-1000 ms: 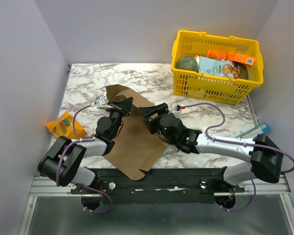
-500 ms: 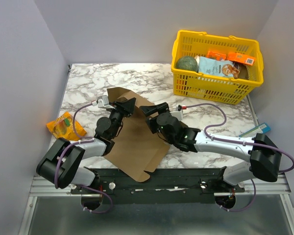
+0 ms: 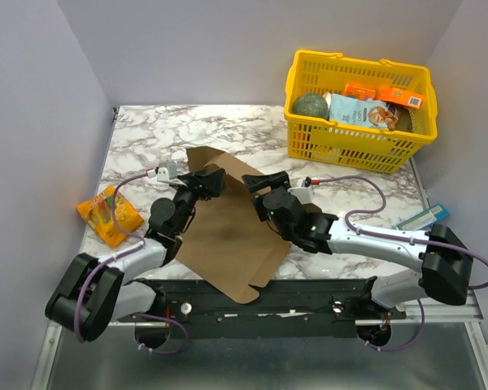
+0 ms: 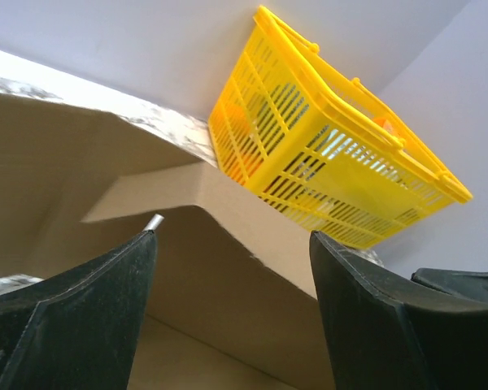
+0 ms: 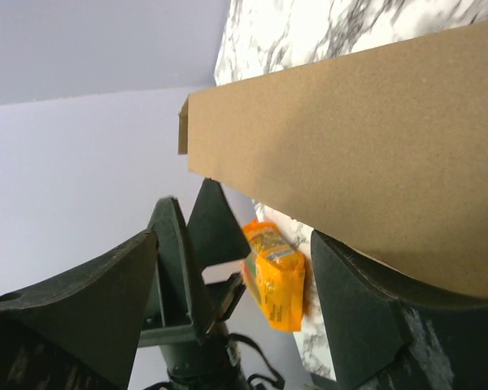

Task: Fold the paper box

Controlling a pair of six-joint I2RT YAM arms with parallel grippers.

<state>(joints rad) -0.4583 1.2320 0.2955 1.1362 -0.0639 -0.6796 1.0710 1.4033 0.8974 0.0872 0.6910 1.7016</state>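
Box (image 3: 228,236) lay mostly flat at the centre of the frame, a flap at its upper end raised. Light, stiff cardboard, it would likely bend only along creases, so flap edges looked the best hold. Left gripper (image 3: 209,180) and right gripper (image 3: 266,180) flanked that flap, fingers wide apart, clamping nothing.

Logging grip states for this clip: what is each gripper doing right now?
Left gripper: open, fingers apart, holding nothing.
Right gripper: open, not gripping the paper box.
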